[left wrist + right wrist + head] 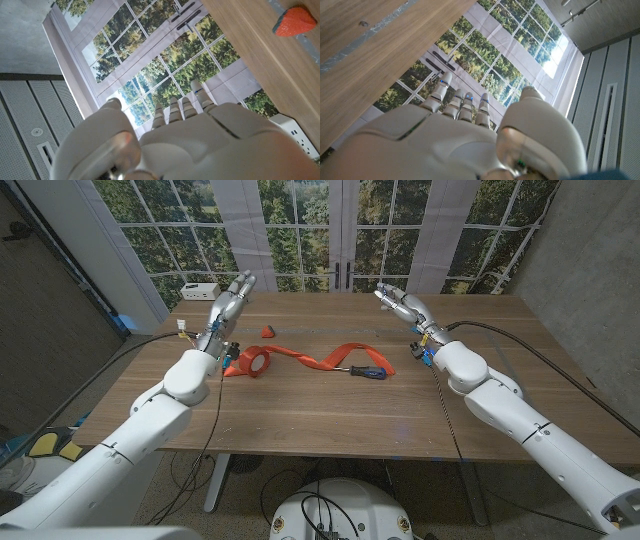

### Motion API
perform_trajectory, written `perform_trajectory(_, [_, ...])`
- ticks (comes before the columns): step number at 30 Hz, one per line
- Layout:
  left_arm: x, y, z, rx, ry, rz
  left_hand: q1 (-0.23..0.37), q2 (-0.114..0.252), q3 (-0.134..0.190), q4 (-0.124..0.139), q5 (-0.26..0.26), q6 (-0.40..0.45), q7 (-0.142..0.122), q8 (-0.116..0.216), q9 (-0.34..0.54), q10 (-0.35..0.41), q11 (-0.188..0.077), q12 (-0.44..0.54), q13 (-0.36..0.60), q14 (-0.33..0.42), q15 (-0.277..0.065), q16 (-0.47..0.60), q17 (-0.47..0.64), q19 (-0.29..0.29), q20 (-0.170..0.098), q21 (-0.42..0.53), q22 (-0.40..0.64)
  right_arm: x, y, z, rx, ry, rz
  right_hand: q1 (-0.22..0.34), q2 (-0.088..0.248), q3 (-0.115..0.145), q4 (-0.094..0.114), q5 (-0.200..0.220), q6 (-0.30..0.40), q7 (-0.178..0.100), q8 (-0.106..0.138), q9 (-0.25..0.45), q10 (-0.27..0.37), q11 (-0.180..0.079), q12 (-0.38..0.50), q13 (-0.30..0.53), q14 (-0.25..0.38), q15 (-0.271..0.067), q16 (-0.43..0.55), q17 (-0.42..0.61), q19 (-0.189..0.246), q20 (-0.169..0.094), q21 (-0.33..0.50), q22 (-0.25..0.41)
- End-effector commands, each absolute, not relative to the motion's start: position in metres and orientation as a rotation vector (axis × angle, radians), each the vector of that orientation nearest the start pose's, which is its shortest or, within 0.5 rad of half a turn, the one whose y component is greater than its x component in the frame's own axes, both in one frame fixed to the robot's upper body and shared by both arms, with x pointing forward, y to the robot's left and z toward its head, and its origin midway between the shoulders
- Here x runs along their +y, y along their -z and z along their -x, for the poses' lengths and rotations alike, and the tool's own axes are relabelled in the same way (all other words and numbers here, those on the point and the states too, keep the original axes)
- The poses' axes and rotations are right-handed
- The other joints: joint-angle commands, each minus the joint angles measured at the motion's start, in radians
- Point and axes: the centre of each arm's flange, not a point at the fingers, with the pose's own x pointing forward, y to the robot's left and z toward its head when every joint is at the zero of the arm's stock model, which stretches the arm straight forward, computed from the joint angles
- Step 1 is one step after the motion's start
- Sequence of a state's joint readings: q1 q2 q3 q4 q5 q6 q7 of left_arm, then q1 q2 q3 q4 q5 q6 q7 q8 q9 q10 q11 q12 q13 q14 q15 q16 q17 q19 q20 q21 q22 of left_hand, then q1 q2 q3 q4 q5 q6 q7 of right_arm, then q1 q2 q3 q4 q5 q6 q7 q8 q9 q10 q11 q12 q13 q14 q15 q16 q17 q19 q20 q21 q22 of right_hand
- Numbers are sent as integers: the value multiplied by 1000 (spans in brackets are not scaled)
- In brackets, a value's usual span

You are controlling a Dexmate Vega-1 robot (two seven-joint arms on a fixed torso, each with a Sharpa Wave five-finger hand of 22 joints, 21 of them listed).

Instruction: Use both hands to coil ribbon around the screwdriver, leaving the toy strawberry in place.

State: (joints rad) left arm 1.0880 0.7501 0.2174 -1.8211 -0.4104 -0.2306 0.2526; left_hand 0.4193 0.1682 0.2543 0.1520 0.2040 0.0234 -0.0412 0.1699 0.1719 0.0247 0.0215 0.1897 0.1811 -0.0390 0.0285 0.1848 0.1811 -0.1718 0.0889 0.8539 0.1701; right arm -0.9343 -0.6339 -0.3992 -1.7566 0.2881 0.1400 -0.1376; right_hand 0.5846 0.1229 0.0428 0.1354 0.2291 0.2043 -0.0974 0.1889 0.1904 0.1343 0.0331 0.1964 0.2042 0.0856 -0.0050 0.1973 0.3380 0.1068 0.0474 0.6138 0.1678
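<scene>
Ribbon [300,359]: mid-table, unwound beside screwdriver [367,372]; strawberry [268,331] behind.
Table [330,415]: brown wood, windows beyond.
My left hand [228,307]: empty, fingers apart, near far-left edge.
My right hand [400,304]: likewise, far-right.

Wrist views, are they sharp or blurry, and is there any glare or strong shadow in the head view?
Left wrist view: the left hand close to the lens is soft, while the toy strawberry is fairly sharp. Right wrist view: the right hand looks soft too, with bright window glare behind it. Head view: even light, mild sheen on the table, faint shadows.
</scene>
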Motion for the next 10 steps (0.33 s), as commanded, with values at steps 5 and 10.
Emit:
perform_trajectory(5, [322, -40, -564, -794, 142, -217, -26, 14, 2, 17, 13, -5, 13, 3, 3, -11, 7, 0, 2, -11, 6, 1, 0, -100, -13, -9, 3, -239, -14, -573, -754, 33, 274, -90, 10, -27, 32, 6, 45, 21, 14, -1, 48, 23, 14, -6, 39, 7, 16, -24, 24, -20, -22, 0])
perform_trajectory(10, [323, -34, -583, -737, 179, -210, -36, 17, 3, 21, 16, -12, 22, 3, 3, -17, 11, -1, 2, -13, 5, 1, 0, -99, -14, -12, 3, -233, 4, -580, -732, 20, 256, -82, 25, -15, 16, 14, 62, 39, 16, -2, 60, 30, 15, -8, 48, 8, 15, -39, 29, -29, -32, 0])
